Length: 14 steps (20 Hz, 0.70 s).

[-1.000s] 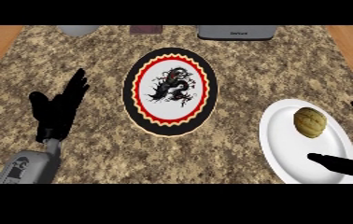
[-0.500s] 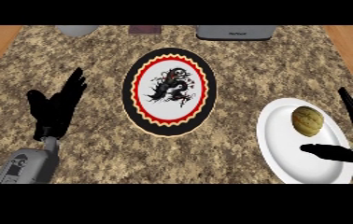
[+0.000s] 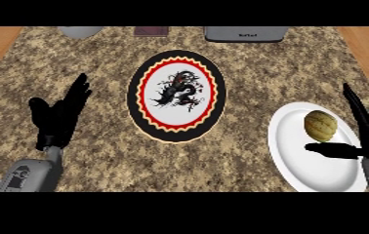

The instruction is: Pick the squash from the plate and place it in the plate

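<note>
Speckled brown granite is filling our view, a mottled counter (image 3: 108,169) stretching from the near edge up to the back, with strips of warm wood showing at the far corners.

Nearest to us on the left, our grey forearm (image 3: 29,174) is coming in from the lower edge, and our left hand (image 3: 57,116) is resting above it, black fingers straight and pointing up, holding nothing.

Over on the right, we are looking at a plain white plate (image 3: 302,165), smooth and glossy, running off the right edge. The squash (image 3: 320,126) is sitting on its upper part, a rounded yellow-tan lump with a bumpy, ribbed skin. Our right hand (image 3: 335,150) is spread wide around it: the thumb is lying across the plate just below the squash, and the long fingers (image 3: 356,110) are reaching up along the right edge beside it. We are not seeing the hand closed on the squash; whether anything is touching it we cannot tell.

Further in, at the middle of the counter, the patterned plate (image 3: 176,96) is lying flat: black rim, a red and cream zigzag ring, a white centre with a dark dragon-like figure.

At the far edge, we are catching a grey rounded object (image 3: 81,31), a dark reddish block (image 3: 151,30) and a grey box-like appliance (image 3: 245,33), all cut off.
</note>
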{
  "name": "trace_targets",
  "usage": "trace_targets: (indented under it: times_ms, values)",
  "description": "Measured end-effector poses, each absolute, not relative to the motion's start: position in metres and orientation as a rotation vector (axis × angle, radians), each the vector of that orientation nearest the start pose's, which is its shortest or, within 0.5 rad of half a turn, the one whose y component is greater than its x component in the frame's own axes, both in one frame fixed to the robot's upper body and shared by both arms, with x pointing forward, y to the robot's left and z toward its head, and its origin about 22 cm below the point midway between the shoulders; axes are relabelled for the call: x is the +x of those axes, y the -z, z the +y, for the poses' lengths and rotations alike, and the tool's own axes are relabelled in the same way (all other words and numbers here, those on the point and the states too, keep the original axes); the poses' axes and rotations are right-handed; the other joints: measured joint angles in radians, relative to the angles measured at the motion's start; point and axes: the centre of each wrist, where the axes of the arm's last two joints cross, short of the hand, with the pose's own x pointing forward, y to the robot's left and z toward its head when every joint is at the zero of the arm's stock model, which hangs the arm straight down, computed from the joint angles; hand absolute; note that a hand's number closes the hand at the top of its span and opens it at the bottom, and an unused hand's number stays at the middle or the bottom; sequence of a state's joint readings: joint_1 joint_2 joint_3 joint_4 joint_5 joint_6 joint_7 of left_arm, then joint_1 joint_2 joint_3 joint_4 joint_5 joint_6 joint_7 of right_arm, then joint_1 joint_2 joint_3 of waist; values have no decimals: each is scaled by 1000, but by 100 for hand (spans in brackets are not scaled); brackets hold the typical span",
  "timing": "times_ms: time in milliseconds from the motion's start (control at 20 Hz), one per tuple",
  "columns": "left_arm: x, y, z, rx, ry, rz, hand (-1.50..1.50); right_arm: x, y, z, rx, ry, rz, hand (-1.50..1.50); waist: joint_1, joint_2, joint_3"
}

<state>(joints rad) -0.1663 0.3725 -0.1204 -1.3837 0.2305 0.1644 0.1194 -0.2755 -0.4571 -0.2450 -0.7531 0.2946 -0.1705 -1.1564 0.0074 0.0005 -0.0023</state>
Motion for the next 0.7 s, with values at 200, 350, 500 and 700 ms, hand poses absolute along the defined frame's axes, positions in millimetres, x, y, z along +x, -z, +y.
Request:
trace_targets:
  times_ms: [200,350,500,700]
  values:
    - [284,-22,285,164,87,-1410,0,275,46,-413,-675,-732,-2075,150,-1,-1,-2]
    - [280,-21,286,166,91,-1407,0,272,49,-408,-667,-810,-2074,150,0,-1,1]
    - [278,-15,290,167,86,-1406,0,279,47,-401,-671,-832,-2098,150,-1,0,1]
    - [280,-17,289,163,81,-1403,0,279,49,-391,-666,-826,-2130,150,-4,-3,-2]
